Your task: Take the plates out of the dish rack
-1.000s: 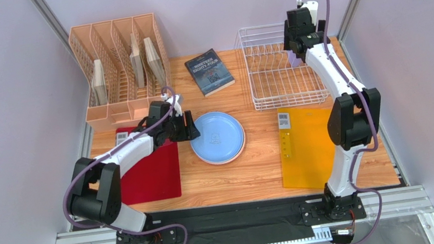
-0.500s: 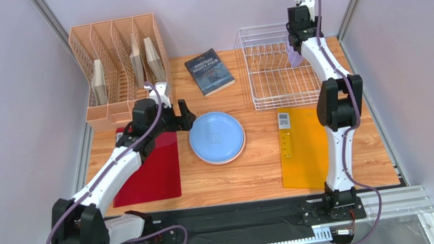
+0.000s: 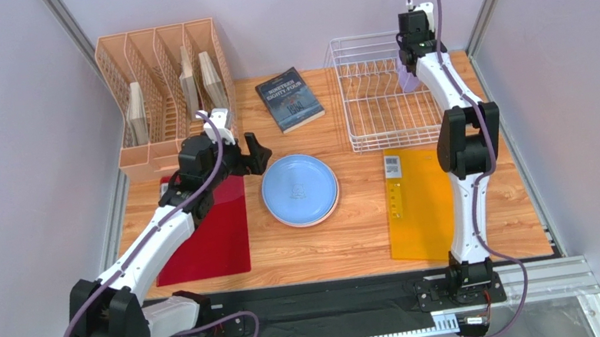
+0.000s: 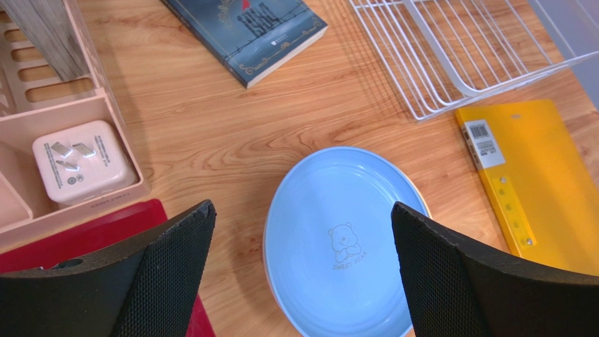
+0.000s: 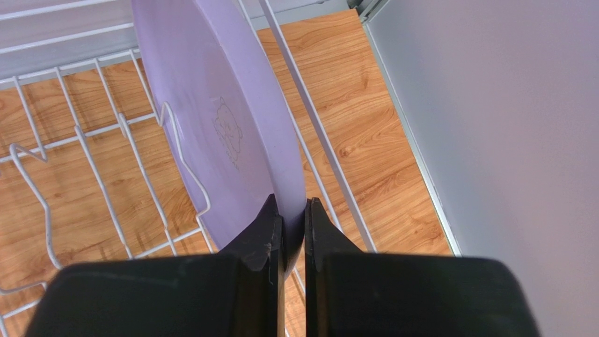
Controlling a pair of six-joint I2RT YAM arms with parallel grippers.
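- left gripper [image 3: 249,153]: jaws wide apart and empty, well left of the dish rack [image 3: 377,121].
- light blue plate [image 3: 300,189]: flat on the table, left of the rack's near-left corner, so it's unloaded. A tan rim peeks out under it in the left wrist view, so it looks like the top of a stack. Can't tell how many are beneath.
- dish rack: prongs look bare apart from one plate.
- lavender plate [image 5: 211,119]: upright on edge at the rack's right end, inside the wires. Looks like the last one left to unload.
- right gripper [image 5: 294,210]: jaws clamped on the lavender plate's rim, over the rack's right end. Plate not yet lifted, so the task looks mostly done.
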